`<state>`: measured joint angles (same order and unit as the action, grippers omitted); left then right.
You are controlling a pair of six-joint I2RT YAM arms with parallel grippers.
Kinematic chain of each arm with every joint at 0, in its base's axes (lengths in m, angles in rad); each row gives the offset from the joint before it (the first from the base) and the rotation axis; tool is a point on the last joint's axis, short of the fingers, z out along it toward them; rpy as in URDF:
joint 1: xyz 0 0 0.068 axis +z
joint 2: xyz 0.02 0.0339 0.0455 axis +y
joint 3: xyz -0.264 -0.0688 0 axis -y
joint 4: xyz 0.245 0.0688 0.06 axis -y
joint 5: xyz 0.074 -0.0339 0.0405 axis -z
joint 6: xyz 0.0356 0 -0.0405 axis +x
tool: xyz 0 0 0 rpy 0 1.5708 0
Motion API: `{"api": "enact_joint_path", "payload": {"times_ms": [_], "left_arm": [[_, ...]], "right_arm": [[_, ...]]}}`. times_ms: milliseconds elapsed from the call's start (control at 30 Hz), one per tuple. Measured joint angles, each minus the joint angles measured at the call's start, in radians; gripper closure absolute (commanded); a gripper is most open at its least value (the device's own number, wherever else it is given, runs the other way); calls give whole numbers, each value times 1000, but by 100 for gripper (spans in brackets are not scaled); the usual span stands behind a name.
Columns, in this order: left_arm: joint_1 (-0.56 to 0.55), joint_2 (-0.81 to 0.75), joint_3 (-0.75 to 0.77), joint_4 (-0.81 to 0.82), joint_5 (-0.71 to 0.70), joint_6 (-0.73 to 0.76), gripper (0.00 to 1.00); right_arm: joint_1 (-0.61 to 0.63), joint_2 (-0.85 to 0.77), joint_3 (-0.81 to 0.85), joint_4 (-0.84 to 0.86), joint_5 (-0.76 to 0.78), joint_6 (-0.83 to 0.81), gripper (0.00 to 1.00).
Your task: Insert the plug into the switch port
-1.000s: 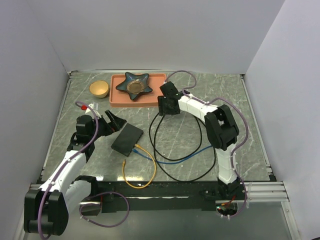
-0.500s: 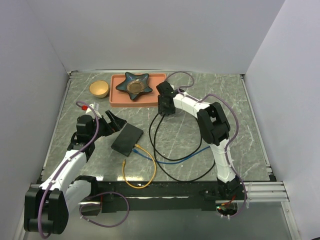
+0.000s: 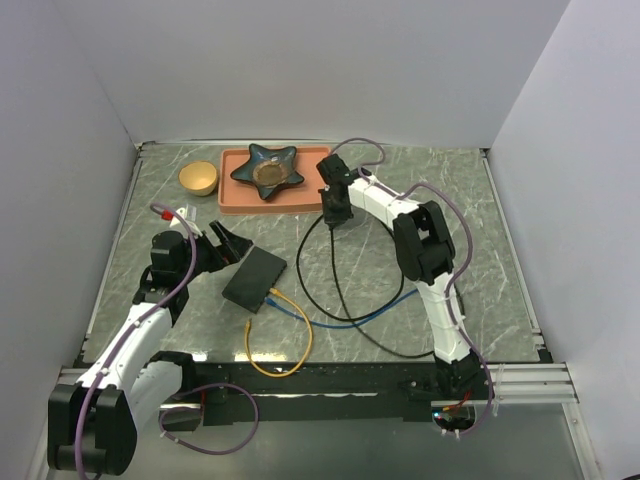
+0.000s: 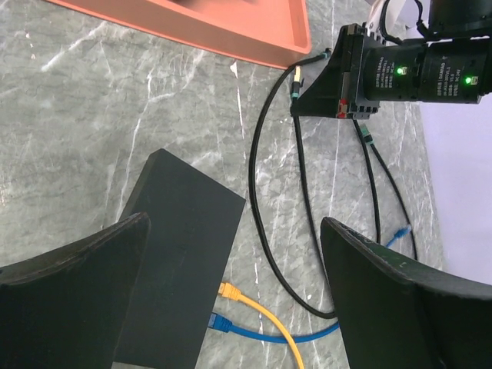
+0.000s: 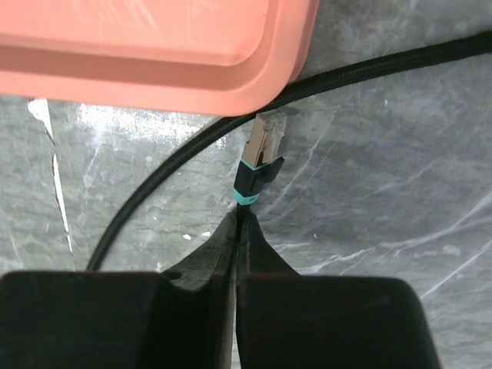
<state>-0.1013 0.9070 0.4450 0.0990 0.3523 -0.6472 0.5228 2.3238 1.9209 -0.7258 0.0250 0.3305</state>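
Plug (image 5: pixel 260 157), teal-booted, mid-frame in right wrist view by orange tray (image 5: pixel 154 69) corner, pinched at its tail by clenched right gripper (image 5: pixel 237 231); switch port (image 3: pixel 254 278) left of centre in top view, 2 cables (image 4: pixel 228 290) attached, just beside released left gripper (image 3: pixel 230 243).

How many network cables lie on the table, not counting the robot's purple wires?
4. The yellow cable loops from the switch port toward the near edge; the blue cable runs right from it; two black cables loop mid-table, one with its plug in the right gripper. None seems hidden.
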Motion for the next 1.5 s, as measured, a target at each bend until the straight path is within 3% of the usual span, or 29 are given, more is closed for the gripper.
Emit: {"api": "enact_joint_path", "payload": {"times_ms": [200,400,600,833,1500], "left_arm": [[0,-7,0,-10,0,0,1],[0,-9,0,-6,1,-1,1],[2,-2,-5,55,35,-29,1],[2,22,-49,148,98,-73,3],[-41,133,-105,452,232,-156,25]], "right_arm": [[-19,-86,-109,45,-58,-109,100],[-21,-313,-220,108,-176,-218,100],[98,-504,-332,211,-245,-317,100],[273,-518,-501,291,-359,-358,100],[270,-525,-552,434,-585,-285,100]]}}
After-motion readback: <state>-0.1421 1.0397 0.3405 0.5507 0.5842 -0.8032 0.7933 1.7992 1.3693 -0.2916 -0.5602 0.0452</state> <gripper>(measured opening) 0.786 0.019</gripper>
